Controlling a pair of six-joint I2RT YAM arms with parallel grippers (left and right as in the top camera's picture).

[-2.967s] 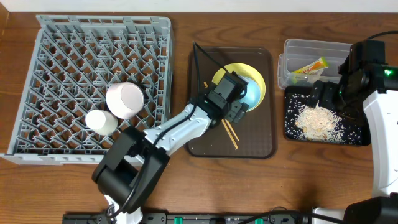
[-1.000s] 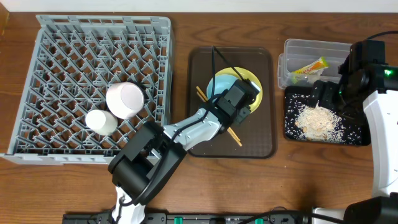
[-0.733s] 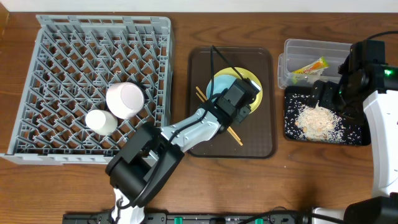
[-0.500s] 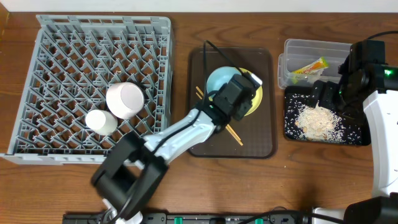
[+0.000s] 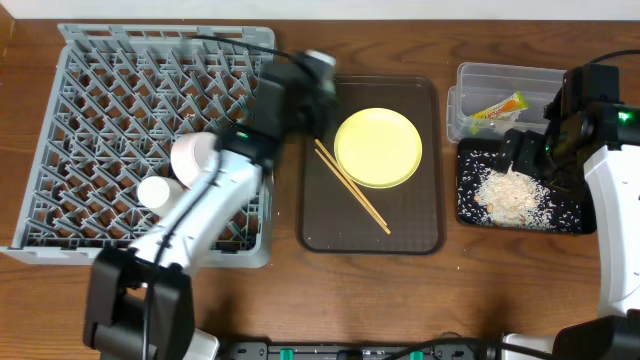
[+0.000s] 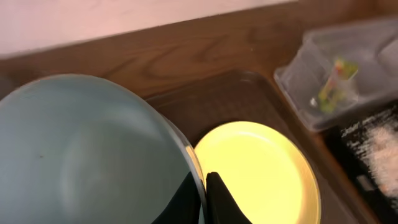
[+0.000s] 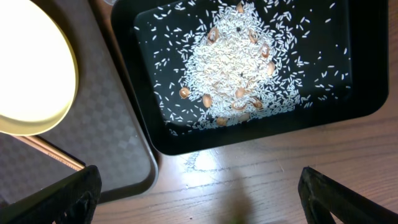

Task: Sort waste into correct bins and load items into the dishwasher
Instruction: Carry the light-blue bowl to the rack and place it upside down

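Overhead: the light blue bowl has been taken off the yellow plate, which is now left bare on the brown serving tray beside the chopsticks. The left arm, blurred, has been swung from that tray to the right edge of the dish rack, where the pinkish-white bowl and white cup already lie. Loading of the bowl is judged to be under way.

Left wrist: the bowl's rim is pinched by the left gripper, its jaws pressed together on it, with the plate seen beyond.

Right wrist: the right gripper is held spread wide and empty just beside the black tray of rice scraps, unmoved since the earlier frames
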